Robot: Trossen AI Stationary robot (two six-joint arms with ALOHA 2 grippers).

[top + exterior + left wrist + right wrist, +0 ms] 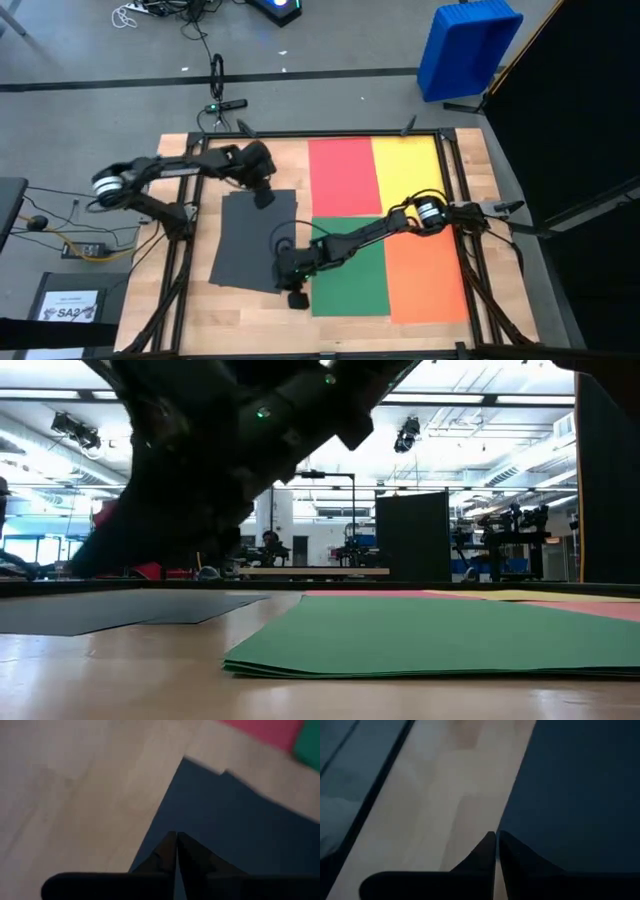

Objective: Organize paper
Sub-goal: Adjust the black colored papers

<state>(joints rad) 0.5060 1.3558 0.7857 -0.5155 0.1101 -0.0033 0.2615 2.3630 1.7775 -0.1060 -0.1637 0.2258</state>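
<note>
high view: five paper sheets (254, 240), perhaps more stacked; left gripper (265, 199) and right gripper (297, 299) closed, empty.

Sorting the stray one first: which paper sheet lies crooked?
The dark grey rectangular paper sheet, tilted on the bare wood, apart from the squared red, yellow, green and orange block.

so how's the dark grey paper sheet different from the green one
The dark grey rectangular paper sheet lies askew on the table's left side, apart from the colour block; the green rectangular paper sheet sits square, edge to edge with red and orange sheets. Both claws are at the grey sheet's edges, not the green's. Both lie flat.
</note>
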